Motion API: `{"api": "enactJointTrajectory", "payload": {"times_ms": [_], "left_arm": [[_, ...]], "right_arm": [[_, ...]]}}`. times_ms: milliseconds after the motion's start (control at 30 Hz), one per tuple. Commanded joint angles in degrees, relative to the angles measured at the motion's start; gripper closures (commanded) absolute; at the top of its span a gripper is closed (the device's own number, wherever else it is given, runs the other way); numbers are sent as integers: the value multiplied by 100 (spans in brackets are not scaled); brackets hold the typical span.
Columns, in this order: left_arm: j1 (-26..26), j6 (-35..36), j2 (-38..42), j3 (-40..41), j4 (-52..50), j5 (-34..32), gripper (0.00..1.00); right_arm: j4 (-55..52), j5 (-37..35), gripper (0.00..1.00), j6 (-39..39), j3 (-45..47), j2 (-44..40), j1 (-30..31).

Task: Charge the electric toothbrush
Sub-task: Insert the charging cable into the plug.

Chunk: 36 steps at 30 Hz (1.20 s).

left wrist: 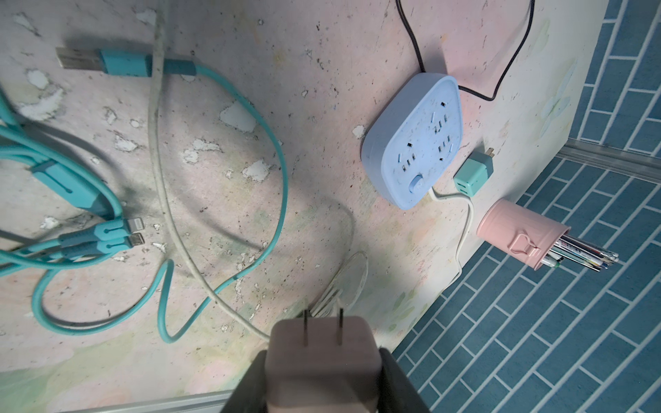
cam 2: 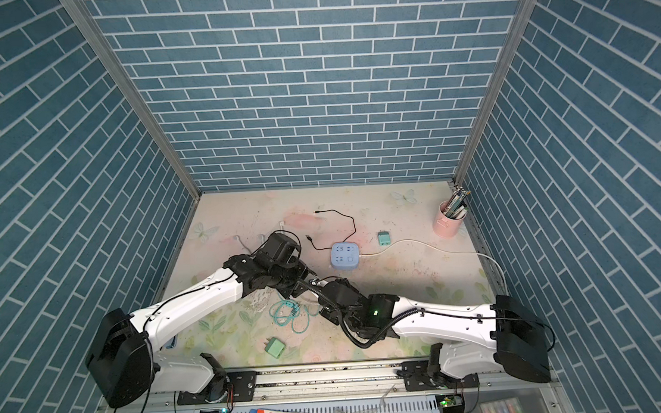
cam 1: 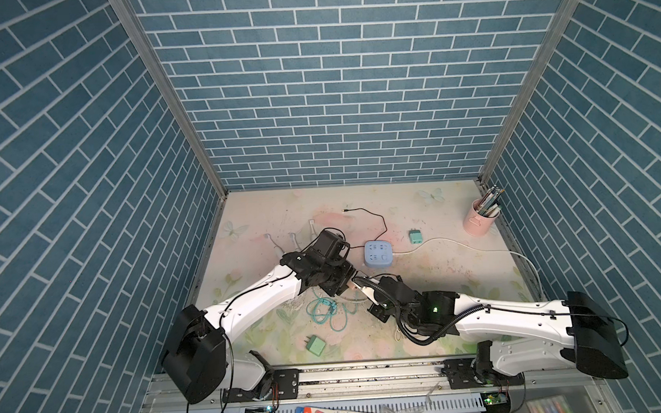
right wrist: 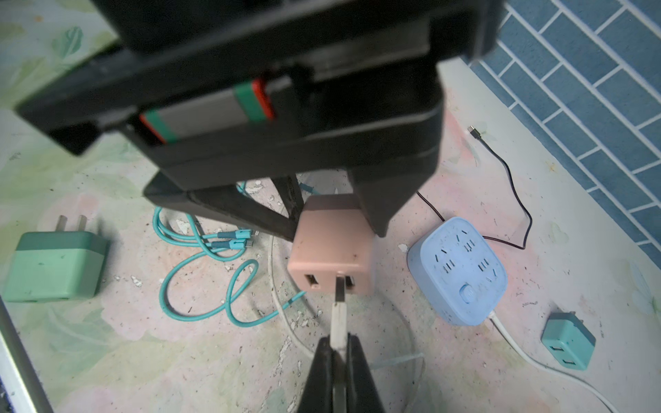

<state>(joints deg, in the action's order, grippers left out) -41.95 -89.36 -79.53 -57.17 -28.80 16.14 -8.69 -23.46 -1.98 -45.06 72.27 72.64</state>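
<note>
Above the desk's middle, the left gripper (right wrist: 331, 214) clamps a pink adapter (right wrist: 329, 257), prongs out; the right gripper (right wrist: 338, 345) is pinched tight on a white USB plug (right wrist: 338, 314) — its metal tip at one adapter port. The electric toothbrushes (cam 1: 293, 239) lie toward the left edge, partly behind the left arm.

Cable coil (cam 1: 325, 308) lies before the power strip (cam 1: 378, 253) (pen cup (cam 1: 479, 220) far back right).

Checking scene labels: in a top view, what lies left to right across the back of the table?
Toothbrushes → blue power strip → small teal adapter → pink pen cup. Black cable left out: it overlaps the strip.
</note>
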Motion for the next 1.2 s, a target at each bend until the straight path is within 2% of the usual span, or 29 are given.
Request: {"api": "enactJointTrajectory", "payload": {"times_ms": [0, 600, 800, 1167], "left_arm": [[-51, 33, -21, 13, -16, 326, 100], [-50, 103, -128, -58, -78, 467, 100], [-60, 147, -169, -88, -102, 533, 100], [-58, 54, -127, 54, 70, 692, 100]], "right_arm": [[-18, -284, 100, 197, -39, 25, 2], [10, -545, 100, 301, -156, 250, 13], [29, -999, 100, 438, -293, 340, 99], [1152, -1199, 100, 892, 184, 263, 197]]}}
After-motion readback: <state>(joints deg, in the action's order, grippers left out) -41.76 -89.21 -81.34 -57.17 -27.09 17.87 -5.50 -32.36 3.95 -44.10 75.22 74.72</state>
